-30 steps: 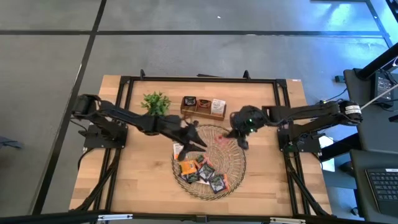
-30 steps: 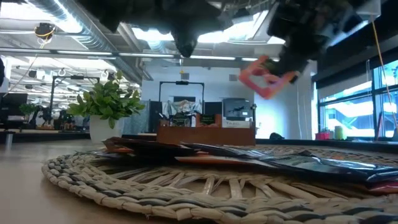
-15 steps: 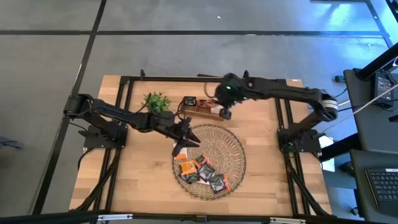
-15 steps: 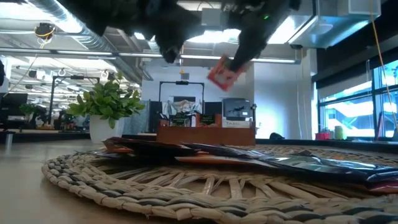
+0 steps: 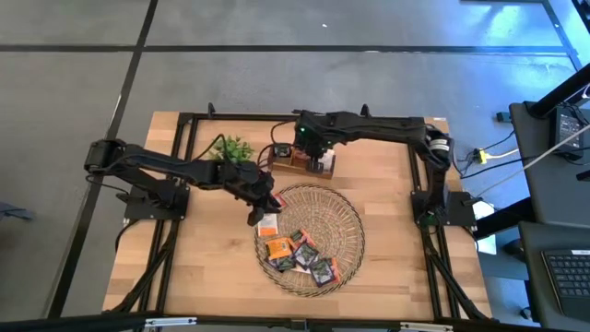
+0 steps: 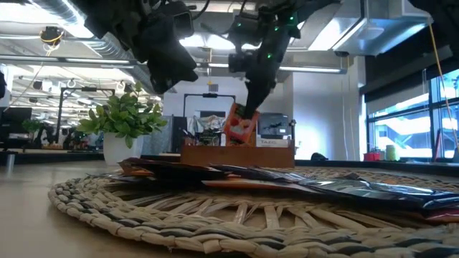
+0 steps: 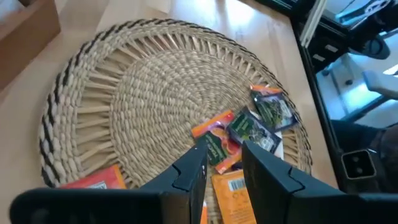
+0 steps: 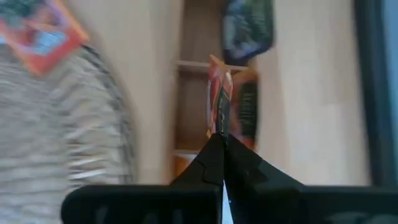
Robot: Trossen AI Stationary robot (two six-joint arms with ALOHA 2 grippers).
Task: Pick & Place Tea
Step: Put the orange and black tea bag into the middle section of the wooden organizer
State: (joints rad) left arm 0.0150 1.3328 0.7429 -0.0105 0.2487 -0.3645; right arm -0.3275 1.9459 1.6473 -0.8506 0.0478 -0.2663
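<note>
Open tabletop right of tray; plant seemingly crowding box.

One orange sachet hangs edge-down over the box's middle compartment; the other sachets lie scattered on the tray and in the box.

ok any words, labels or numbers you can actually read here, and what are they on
None can be read for certain.
Sachets on the woven tray: the orange sachet shows a barcode and print, too small.
Sachet in the right gripper: blurred.
White label at the wooden box: too small.
</note>
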